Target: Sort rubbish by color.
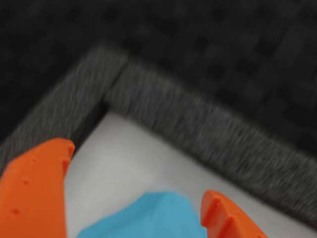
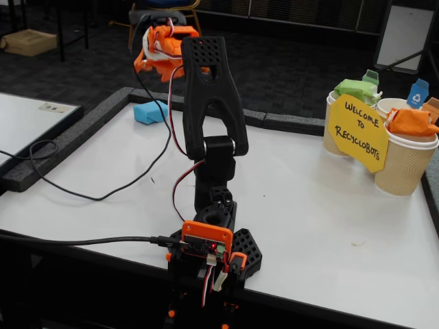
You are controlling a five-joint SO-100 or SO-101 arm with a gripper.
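Tool (image 1: 133, 218) spread wide, light blue lump (image 1: 143, 218) between its fingers, lying on white table (image 1: 129, 158) near corner.

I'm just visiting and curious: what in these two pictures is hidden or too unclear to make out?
- Blue lump: the wrist view's bottom edge cuts it off, and the picture is blurred; whether the fingers touch it is unclear.
- Gripper: in the fixed view, the black arm and wires cover it; open or shut cannot be told.
- Third cup: the yellow sign and orange lump hide most of it; contents unseen.
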